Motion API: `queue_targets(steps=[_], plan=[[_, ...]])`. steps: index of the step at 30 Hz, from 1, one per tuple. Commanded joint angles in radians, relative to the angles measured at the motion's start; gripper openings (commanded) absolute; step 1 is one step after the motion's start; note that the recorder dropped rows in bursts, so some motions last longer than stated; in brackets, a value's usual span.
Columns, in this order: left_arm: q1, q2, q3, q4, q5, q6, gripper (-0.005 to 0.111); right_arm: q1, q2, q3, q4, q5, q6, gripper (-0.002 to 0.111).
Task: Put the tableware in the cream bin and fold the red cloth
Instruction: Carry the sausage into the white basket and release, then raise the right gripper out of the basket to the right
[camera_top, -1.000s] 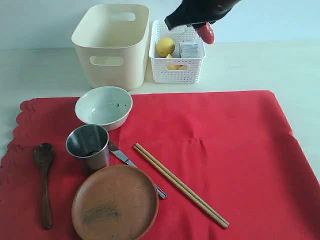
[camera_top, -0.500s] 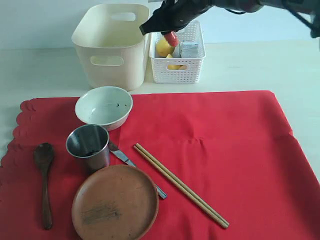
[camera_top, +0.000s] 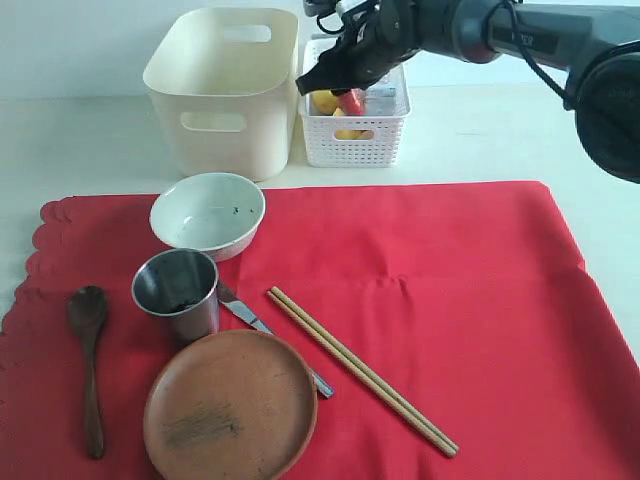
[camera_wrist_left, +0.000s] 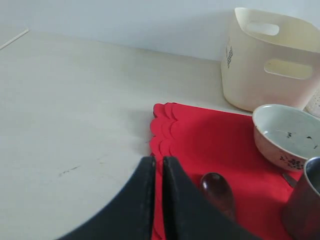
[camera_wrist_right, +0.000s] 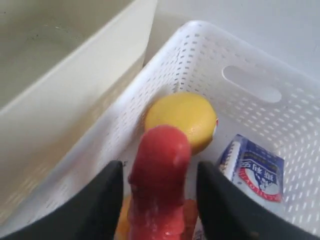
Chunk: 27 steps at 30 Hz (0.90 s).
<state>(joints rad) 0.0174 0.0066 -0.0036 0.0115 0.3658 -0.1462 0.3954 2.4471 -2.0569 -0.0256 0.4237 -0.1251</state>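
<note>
Logging pale tabletop (camera_top: 500, 130), plain wall (camera_top: 80, 40). The red cloth (camera_top: 450, 300), bearing bowl (camera_top: 207, 213), cup (camera_top: 177, 290), plate (camera_top: 230, 405), spoon (camera_top: 90, 360), knife (camera_top: 250, 318) and chopsticks (camera_top: 360, 370), lies beneath and ahead of my left gripper (camera_wrist_left: 158, 165), whose fingers are together. My right gripper (camera_wrist_right: 160, 172) tips down into the white basket (camera_top: 355, 140), jaws apart around a sausage (camera_wrist_right: 159, 150); the cream bin (camera_top: 220, 80) is just beside it.

The brown plate (camera_top: 230, 405) was cut off by the bottom edge. The knife (camera_top: 243, 310) lay partly hidden behind the cup (camera_top: 178, 290) and plate.

Red cloth (camera_top: 450, 290), cream bin (camera_top: 225, 120), brown plate (camera_top: 230, 405)
</note>
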Motion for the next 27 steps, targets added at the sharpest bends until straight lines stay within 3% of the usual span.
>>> queue_targets(steps=[1, 3, 11, 20, 27], plan=[[0.001, -0.007, 0.004, 0.004, -0.005, -0.002, 0.008, -0.002, -0.026, -0.009, -0.003, 0.011, -0.005, 0.071], [0.001, -0.007, 0.004, 0.004, -0.005, -0.002, 0.008, -0.002, -0.047, -0.009, -0.003, 0.039, -0.005, 0.076], [0.001, -0.007, 0.004, 0.004, -0.005, -0.002, 0.008, -0.002, -0.183, -0.009, -0.060, 0.262, 0.001, 0.075], [0.001, -0.007, 0.004, 0.004, -0.005, -0.002, 0.008, -0.002, -0.338, -0.009, -0.199, 0.527, 0.095, 0.050], [0.001, -0.007, 0.004, 0.004, -0.005, -0.002, 0.008, -0.002, -0.427, 0.081, -0.221, 0.589, 0.136, 0.048]])
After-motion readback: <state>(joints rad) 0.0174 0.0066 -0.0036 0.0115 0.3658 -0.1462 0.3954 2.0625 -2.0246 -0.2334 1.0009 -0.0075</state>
